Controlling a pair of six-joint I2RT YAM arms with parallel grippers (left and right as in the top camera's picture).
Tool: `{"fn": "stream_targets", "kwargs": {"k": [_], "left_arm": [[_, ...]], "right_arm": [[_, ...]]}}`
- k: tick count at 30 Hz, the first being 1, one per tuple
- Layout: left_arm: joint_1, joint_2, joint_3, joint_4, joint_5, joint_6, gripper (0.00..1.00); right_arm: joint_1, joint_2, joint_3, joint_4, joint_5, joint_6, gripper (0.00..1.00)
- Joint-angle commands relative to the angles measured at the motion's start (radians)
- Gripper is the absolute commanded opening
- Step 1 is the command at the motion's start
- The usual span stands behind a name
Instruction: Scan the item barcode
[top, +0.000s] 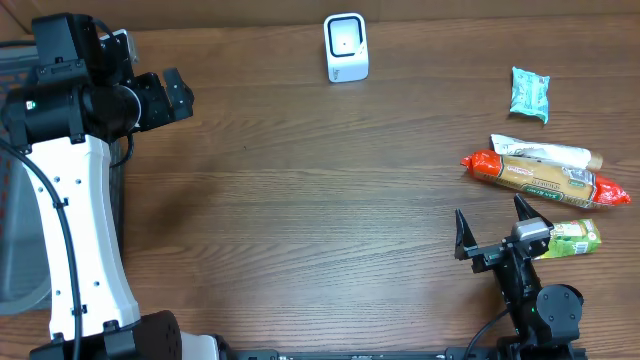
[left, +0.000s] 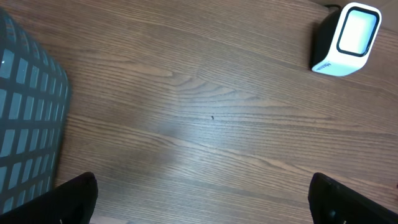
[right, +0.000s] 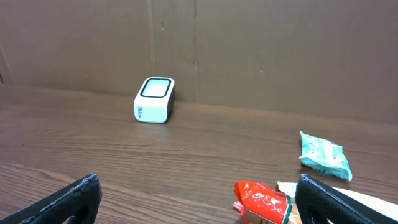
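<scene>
In the overhead view the white barcode scanner (top: 346, 47) stands at 12 o'clock on the wooden worktop (top: 300, 200), near the far edge. Its window faces toward 6 o'clock.

The items lie together at about 3 o'clock, and no claw touches them. A teal packet (top: 529, 93) lies at the top of this group, apart from the others. Below it a white wrapper (top: 540, 152) touches a long red sausage-shaped package (top: 545, 178). At 6 o'clock from the red package lies a small green packet (top: 572, 238). I cannot see a barcode on any item.

The right claw (top: 492, 232) is at about 5 o'clock, just beside the green packet at its 9 o'clock side. Its fingers stand wide apart and it holds nothing. In its wrist view the scanner (right: 154, 100), the teal packet (right: 324, 155) and the red package (right: 261, 200) are in front of it.

The left claw (top: 172, 97) hangs at about 10 o'clock over bare wood. Its fingers are also wide apart and empty. Its wrist view shows the scanner (left: 347, 39) at 2 o'clock and a grey mesh basket (left: 25, 124) at 9 o'clock.
</scene>
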Motion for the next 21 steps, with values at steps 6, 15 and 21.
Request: {"fn": "stream_targets", "kwargs": {"k": [6, 15, 21], "left_arm": [[0.000, -0.002, 0.016, 0.000, 0.001, 0.023, 0.99], [0.000, -0.003, 0.016, 0.000, 0.001, 0.023, 0.99], [0.000, -0.002, 0.016, 0.000, 0.001, 0.023, 1.00]], "right_arm": [[0.005, -0.001, -0.011, 0.003, 0.010, 0.119, 1.00], [0.005, -0.001, -0.011, 0.003, 0.010, 0.119, 1.00], [0.005, -0.001, -0.011, 0.003, 0.010, 0.119, 1.00]]}}
